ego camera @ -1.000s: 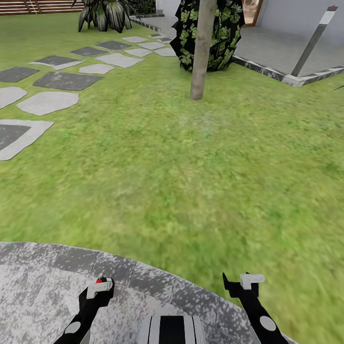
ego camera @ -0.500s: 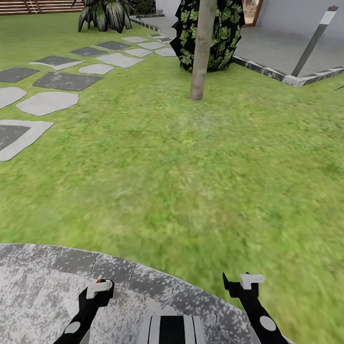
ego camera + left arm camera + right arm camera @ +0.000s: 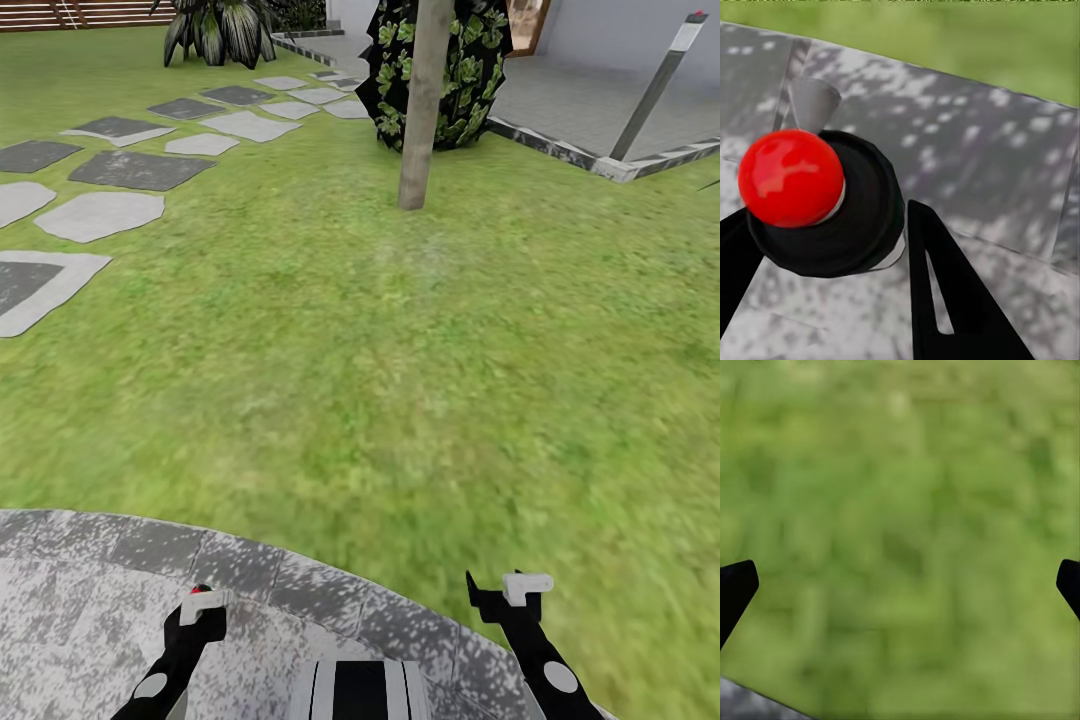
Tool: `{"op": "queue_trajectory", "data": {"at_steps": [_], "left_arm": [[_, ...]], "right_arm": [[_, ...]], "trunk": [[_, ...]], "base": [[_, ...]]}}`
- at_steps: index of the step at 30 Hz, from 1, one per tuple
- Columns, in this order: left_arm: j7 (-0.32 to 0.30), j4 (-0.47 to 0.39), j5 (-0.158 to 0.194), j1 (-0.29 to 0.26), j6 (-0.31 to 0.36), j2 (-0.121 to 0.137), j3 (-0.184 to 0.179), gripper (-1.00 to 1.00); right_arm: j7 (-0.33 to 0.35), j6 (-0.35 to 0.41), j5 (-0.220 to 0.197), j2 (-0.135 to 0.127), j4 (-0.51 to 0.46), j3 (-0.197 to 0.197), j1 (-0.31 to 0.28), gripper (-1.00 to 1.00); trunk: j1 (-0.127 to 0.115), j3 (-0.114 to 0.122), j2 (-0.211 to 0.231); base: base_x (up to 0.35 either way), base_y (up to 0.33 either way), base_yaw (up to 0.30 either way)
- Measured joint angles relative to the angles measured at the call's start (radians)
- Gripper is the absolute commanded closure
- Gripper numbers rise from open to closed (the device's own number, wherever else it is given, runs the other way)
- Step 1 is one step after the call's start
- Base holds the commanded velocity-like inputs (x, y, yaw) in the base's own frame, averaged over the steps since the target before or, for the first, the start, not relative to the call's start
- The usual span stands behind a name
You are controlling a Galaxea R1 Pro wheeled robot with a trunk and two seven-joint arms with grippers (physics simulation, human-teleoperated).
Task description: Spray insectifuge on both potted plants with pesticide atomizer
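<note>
My left gripper (image 3: 197,606) hangs low over the grey stone patio (image 3: 90,590). In the left wrist view its fingers (image 3: 945,285) close around a dark round bottle with a red knob and a grey cone nozzle, apparently the pesticide atomizer (image 3: 832,217). In the head view the atomizer shows as just a red dot (image 3: 198,590) at the gripper's tip. My right gripper (image 3: 505,592) is open with nothing in it, at the patio's rim. Its fingertips sit far apart over blurred grass in the right wrist view (image 3: 900,577). The potted plants are out of view.
Lawn (image 3: 400,380) stretches ahead. A bare trunk (image 3: 422,110) stands in front of a dark leafy bush (image 3: 470,60). Stepping stones (image 3: 120,170) run along the left, past a spiky clump (image 3: 215,30). A grey bollard light (image 3: 655,85) stands on a paved terrace at the right.
My left gripper has sunk a little toward the bottom of the head view, still holding the bottle. The right arm and the camera have stayed still.
</note>
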Motion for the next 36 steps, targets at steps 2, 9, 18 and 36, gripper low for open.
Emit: {"op": "queue_trajectory", "data": {"at_steps": [2,9,18,36], "left_arm": [[0.0,0.0,0.0,0.0,0.0,0.0,0.0,1.0],[0.0,-0.002,0.0,0.0,-0.002,0.0,0.0,1.0],[0.0,-0.006,0.0,0.0,-0.001,-0.002,0.0,1.0],[0.0,-0.011,0.0,0.0,-0.003,-0.003,0.0,1.0]], "right_arm": [[0.0,0.0,0.0,0.0,0.001,0.0,0.0,-1.0],[0.0,0.0,0.0,0.0,0.001,0.0,0.0,-1.0],[0.0,0.0,0.0,0.0,0.0,0.0,0.0,-1.0],[0.0,0.0,0.0,0.0,0.001,0.001,0.0,-1.0]], "trunk": [[0.0,0.0,0.0],[0.0,0.0,0.0],[0.0,0.0,0.0],[-0.001,0.011,0.001]], "base": [[0.0,0.0,0.0],[0.0,0.0,0.0],[0.0,0.0,0.0],[0.0,0.0,0.0]]}}
